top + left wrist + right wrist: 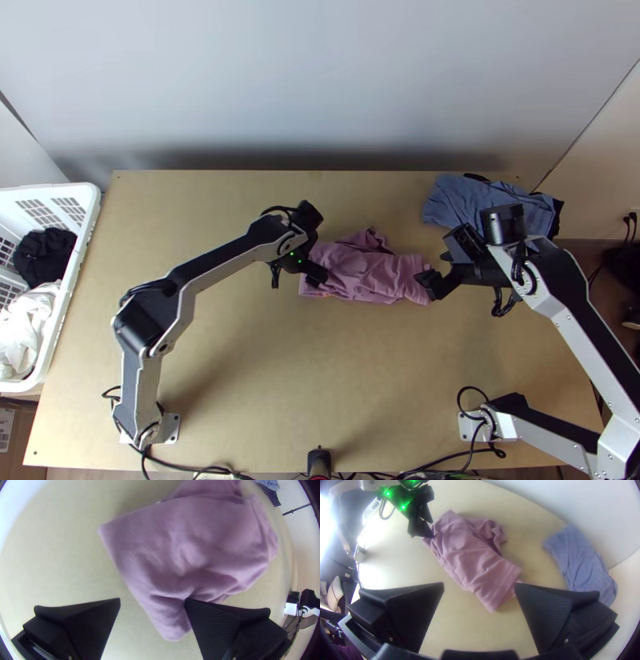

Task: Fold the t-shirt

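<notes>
The pink t-shirt (368,268) lies at mid-table, folded into a compact, wrinkled bundle with a loose bunched part along its far edge. At its left end is my left gripper (315,244), open; in the left wrist view the same gripper (152,600) has one finger over the edge of the t-shirt (200,546) and bare table beside the other. My right gripper (445,262) is at the right end of the cloth. The right wrist view shows this gripper (480,586) open, the t-shirt (473,560) lying beyond its fingertips.
A blue folded cloth (472,204) lies at the table's far right, with black cloth under it, close to the right arm. A white basket (84,240) holding black and white clothes stands off the left side. Bare wood (320,368) spreads in front of the t-shirt.
</notes>
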{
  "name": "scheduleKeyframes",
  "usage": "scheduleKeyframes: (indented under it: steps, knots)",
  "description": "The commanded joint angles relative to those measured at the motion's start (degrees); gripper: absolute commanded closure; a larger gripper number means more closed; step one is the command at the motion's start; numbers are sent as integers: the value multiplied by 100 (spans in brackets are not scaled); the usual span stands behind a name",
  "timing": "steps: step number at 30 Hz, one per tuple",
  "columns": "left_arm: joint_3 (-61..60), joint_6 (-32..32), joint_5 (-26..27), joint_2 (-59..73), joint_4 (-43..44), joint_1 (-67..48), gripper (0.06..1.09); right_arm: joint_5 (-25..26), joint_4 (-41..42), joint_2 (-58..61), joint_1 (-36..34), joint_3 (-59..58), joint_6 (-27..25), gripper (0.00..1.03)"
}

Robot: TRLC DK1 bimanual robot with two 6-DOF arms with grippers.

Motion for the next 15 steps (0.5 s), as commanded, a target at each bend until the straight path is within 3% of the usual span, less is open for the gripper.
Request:
scheduleKeyframes:
  steps: [1, 4, 6, 9, 10, 15]
  knots:
    - [377, -93, 22, 442, -62, -6, 17, 3, 15, -26, 72, -120, -18, 5]
    - [650, -111, 84, 626, -150, -15, 22, 3, 15, -44, 63, -181, -36, 5]
    - [852, -111, 277, 723, -220, -15, 46, 3, 15, -53, 63, -225, -71, 5]
    - [1019, -120, 356, 776, -299, -15, 97, 11, 33, -35, 63, -243, -123, 5]
    - [1019, -120, 356, 776, -317, -6, 105, 11, 59, -17, 63, -252, -132, 5]
    - [958, -120, 374, 591, -475, 170, 105, 3, 235, 185, 107, -234, -150, 5]
